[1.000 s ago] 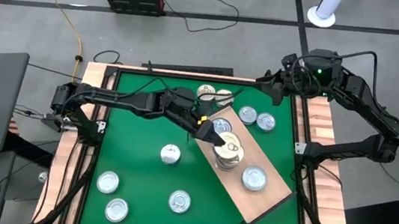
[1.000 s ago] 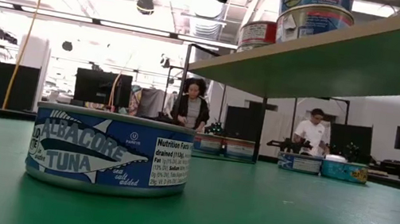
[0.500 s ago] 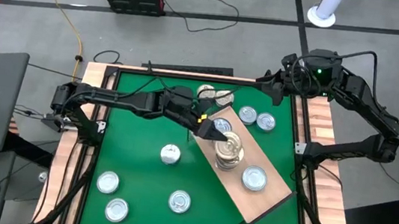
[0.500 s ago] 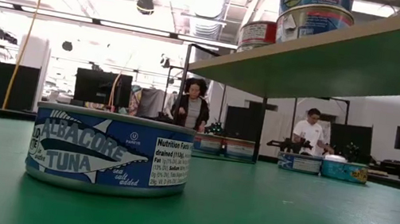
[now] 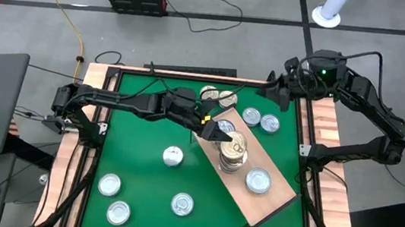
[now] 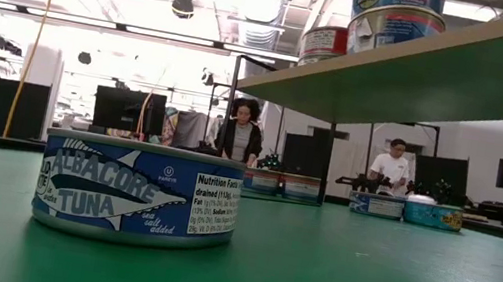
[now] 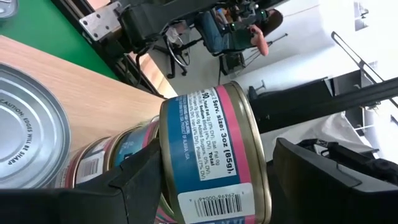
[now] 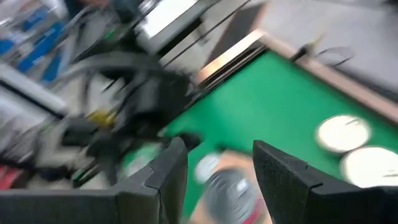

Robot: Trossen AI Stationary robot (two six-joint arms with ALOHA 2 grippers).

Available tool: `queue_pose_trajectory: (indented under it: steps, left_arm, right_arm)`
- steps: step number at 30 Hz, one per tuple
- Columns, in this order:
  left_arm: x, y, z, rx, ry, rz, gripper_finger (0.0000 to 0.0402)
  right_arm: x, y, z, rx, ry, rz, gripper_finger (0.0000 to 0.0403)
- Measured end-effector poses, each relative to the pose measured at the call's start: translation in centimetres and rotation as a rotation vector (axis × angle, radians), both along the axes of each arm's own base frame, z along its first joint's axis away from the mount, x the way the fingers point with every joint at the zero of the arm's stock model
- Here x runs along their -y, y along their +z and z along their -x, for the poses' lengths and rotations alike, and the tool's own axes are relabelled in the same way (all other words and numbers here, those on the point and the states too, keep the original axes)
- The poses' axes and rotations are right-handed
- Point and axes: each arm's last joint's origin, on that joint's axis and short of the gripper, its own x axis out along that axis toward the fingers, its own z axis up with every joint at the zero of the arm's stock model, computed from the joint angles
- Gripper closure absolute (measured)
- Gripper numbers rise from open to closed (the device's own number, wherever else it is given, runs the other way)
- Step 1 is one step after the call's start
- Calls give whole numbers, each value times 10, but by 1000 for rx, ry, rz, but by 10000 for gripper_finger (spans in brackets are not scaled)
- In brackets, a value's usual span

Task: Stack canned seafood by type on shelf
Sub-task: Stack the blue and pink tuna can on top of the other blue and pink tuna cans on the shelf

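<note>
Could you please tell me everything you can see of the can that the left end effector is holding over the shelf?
The can is a small round tin with a gold rim and a pink-and-blue paper label carrying a barcode and nutrition print reading 3 oz (85 g). The left end effector is shut on its sides, a dark finger at each flank. It sits atop a stack of similar cans on the light-wood shelf, beside a larger silver-lidded can. Whether it rests fully on the can beneath cannot be told.

Readable print on the tins

The near blue tin reads "ALBACORE TUNA", "sea salt added"; the pink-and-blue tin reads "Serv. size: 3oz (85g)"; the silver lid warns "EDGES WILL BE SHARP".
</note>
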Motion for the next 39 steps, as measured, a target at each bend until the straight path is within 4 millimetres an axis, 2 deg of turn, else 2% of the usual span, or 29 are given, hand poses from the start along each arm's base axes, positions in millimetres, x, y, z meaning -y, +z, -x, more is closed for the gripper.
queue_pose_trajectory:
  steps: [3, 10, 17, 24, 39]
  left_arm:
    - [0, 0, 0, 0, -1, 0, 120]
    - [0, 0, 0, 2, -5, -7, 120]
    - [-1, 0, 0, 3, -2, -8, 120]
    - [-1, 0, 0, 7, 2, -22, 120]
    - [-1, 0, 0, 13, -1, -37, 120]
  right_arm:
    - [-11, -5, -5, -46, 96, -36, 198]
    - [-36, -23, -37, -167, 193, -1, 198]
    - [-49, -32, -57, -185, 267, 32, 198]
    - [-53, -36, -76, -159, 304, 61, 198]
    - [-54, -41, -81, -182, 322, 39, 198]
